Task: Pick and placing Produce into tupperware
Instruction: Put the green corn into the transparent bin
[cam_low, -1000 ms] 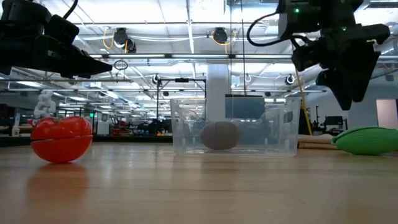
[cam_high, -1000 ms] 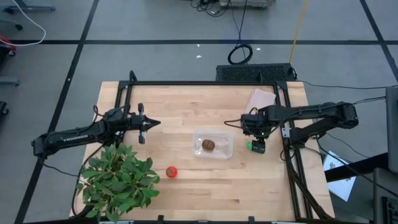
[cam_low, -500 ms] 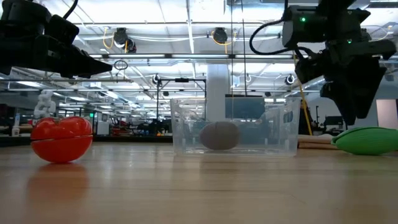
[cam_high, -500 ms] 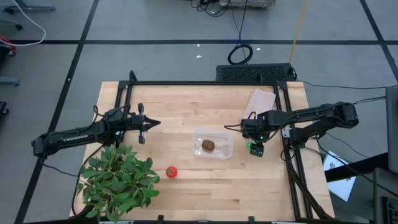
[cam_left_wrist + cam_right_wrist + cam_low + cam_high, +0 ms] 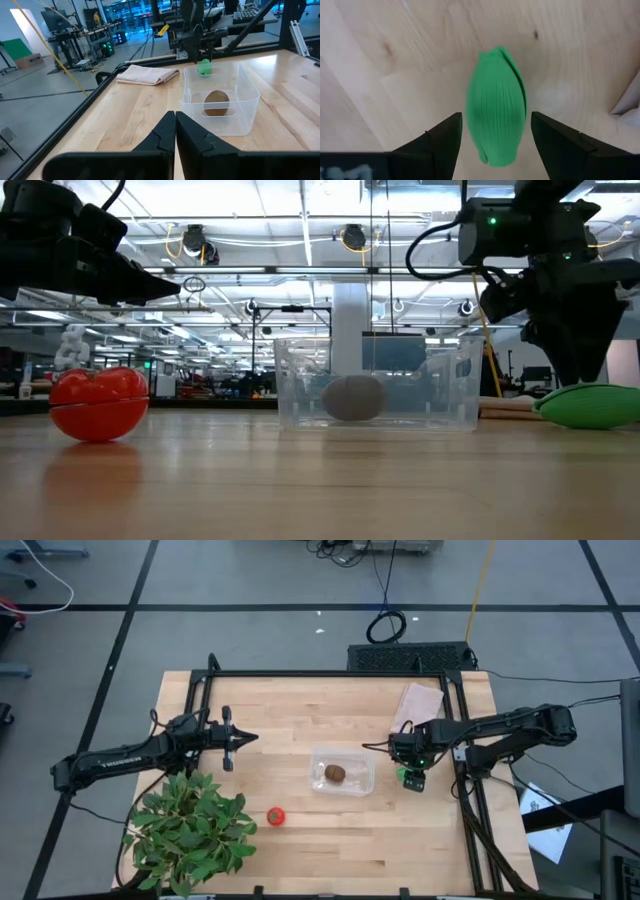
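Observation:
The clear tupperware (image 5: 343,771) sits mid-table with the brown kiwi-like piece (image 5: 334,773) lying inside it. The red tomato-like ball (image 5: 276,816) rests on the wood near the plant. The green oblong piece (image 5: 496,105) lies on the table right of the container. My right gripper (image 5: 494,135) hovers just above the green piece, pointing down and open, with a finger on either side of it and not touching. My left gripper (image 5: 175,131) is shut, held over the table's left part, pointing toward the container.
A large leafy plant (image 5: 190,828) fills the near-left corner. A pinkish-tan flat packet (image 5: 420,700) lies at the far right, beyond my right gripper. A black frame (image 5: 461,730) runs along the table's right side. Bare wood lies between the tomato and the container.
My right gripper has moved down over the green piece, ending just above it, fingers still apart. My left arm and every piece of produce have stayed where they were.

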You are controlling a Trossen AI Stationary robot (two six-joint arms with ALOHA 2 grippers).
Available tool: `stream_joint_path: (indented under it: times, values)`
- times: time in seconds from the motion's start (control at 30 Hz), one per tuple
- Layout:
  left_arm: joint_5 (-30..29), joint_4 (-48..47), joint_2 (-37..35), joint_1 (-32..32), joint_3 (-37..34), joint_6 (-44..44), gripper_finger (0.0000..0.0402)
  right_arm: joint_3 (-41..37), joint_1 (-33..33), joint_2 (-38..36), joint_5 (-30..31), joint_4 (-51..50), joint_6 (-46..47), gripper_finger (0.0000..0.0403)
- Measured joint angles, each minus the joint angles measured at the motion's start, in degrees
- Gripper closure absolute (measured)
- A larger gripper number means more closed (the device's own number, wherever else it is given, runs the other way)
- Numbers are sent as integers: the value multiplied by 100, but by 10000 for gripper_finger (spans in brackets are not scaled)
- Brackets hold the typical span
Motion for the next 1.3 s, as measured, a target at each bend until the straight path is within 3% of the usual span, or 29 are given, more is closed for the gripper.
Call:
stream_joint_path:
  times: [0.8, 1.3]
  values:
    - [0, 1, 0, 0, 0, 6, 385, -17, 299, 0, 173, 170, 234, 174]
    - [0, 1, 0, 0, 0, 7, 385, -673, 299, -9, 157, 713, 447, 174]
